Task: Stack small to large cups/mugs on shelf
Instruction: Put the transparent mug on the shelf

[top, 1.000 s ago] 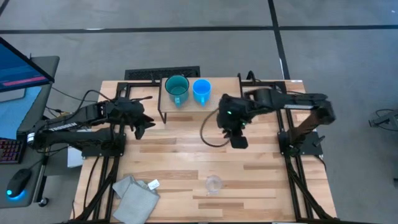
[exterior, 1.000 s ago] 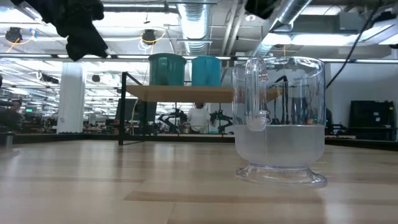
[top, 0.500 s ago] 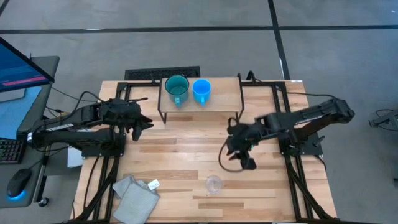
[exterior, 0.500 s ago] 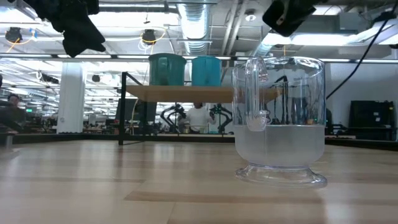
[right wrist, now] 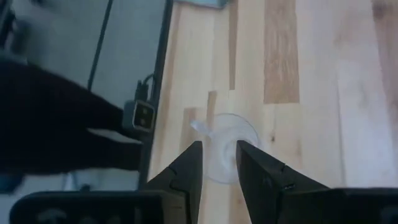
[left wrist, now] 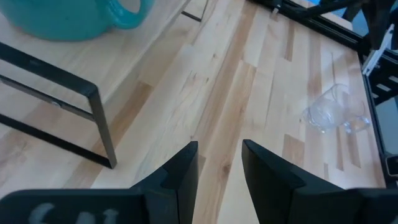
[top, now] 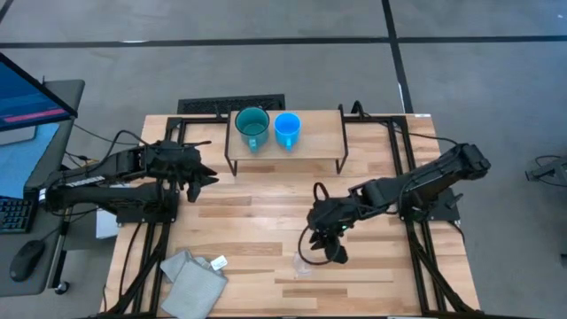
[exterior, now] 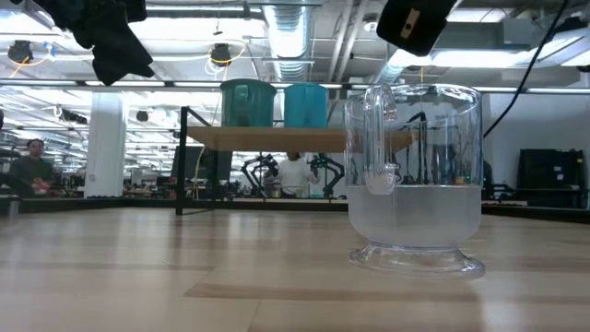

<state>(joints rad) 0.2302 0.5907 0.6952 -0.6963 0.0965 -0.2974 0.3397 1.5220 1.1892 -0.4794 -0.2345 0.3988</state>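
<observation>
The teal mug (top: 252, 127) and the blue mug (top: 287, 128) stand side by side on the left part of the shelf (top: 321, 135), at the table's far edge. The clear cup (top: 302, 264) stands upright on its foot on the table near the near edge; it looms large in the low view (exterior: 415, 175). My right gripper (top: 334, 252) hovers just right of and above the cup, with a narrow gap between its fingers. Through that gap the right wrist view (right wrist: 219, 144) shows the cup (right wrist: 227, 149). My left gripper (top: 202, 182) is open and empty, left of the shelf.
A grey folded cloth (top: 193, 276) lies at the table's near left corner. The shelf's black legs (left wrist: 102, 134) stand close to my left gripper (left wrist: 219, 143). Bare wood lies between the shelf and the clear cup. People show in the room behind the table.
My right gripper has swung away from the shelf toward the table's near edge and somewhat left, ending over the clear cup. The cup and both mugs have stayed where they were.
</observation>
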